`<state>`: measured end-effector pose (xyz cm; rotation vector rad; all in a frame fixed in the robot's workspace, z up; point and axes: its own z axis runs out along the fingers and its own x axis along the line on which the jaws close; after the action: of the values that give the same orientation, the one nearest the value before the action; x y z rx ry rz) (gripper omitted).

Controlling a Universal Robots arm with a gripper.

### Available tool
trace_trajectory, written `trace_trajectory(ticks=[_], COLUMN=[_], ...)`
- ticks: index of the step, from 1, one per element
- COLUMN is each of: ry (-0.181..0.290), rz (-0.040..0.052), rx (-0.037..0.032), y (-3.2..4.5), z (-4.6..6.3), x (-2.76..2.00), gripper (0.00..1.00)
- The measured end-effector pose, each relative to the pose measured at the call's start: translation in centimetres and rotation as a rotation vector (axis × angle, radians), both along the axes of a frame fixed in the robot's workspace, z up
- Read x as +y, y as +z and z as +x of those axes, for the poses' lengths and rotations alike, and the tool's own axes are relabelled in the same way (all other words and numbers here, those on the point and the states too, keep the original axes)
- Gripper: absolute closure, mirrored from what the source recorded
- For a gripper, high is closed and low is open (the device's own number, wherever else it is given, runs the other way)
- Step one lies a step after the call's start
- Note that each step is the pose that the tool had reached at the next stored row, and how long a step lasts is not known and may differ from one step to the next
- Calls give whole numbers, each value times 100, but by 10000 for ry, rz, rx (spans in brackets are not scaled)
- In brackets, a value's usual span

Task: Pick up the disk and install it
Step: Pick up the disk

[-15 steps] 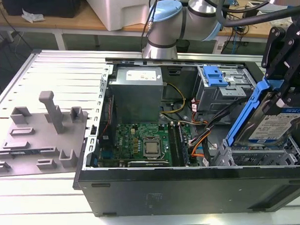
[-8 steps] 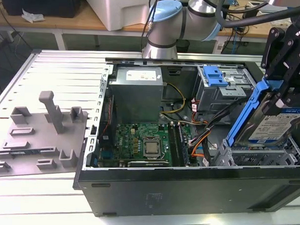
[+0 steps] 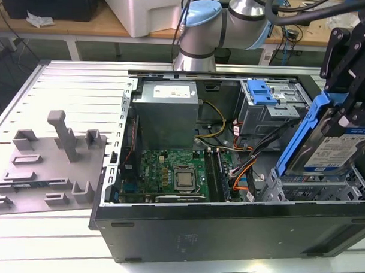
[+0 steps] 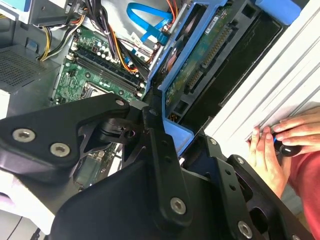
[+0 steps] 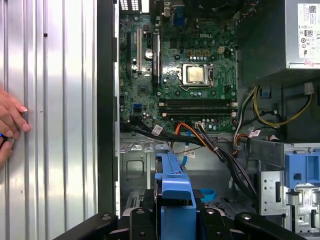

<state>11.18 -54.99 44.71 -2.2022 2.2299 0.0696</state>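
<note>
1. Silver metal in a blue carrier frame [image 3: 302, 132], the disk [image 3: 341, 148] hangs tilted, one end down. It is above the drive cage [image 3: 315, 192] at the exterior view's right of the open computer case [image 3: 227, 234].
2. The tool [image 3: 351, 115] is clamped on the disk's upper part, pressing it from two opposite sides. In the first wrist view the frame [image 5: 175, 195] stands between the tool's black links.
3. The second wrist view shows the disk's underside: a green circuit board [image 4: 200, 65] with its connector edge exposed.
4. Handling, as a judgement: the disk is stiff, fairly heavy for its size and sensitive to shock, and the plastic frame probably flexes slightly. The rigid side rails suit a hold, clear of board and connector.
5. The motherboard [image 5: 175, 75] and power supply [image 3: 168, 112] lie well apart from the disk.
6. A person's hand [image 5: 10, 125] rests on the ribbed metal bench [image 3: 70, 84] beside the case.
</note>
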Motion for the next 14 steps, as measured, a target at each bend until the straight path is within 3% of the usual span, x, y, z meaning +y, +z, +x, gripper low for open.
trace_trajectory(ticks=[14], ry=[-137], rz=[-1], rx=[0], y=[-10], z=[1], x=[-34], gripper=[63])
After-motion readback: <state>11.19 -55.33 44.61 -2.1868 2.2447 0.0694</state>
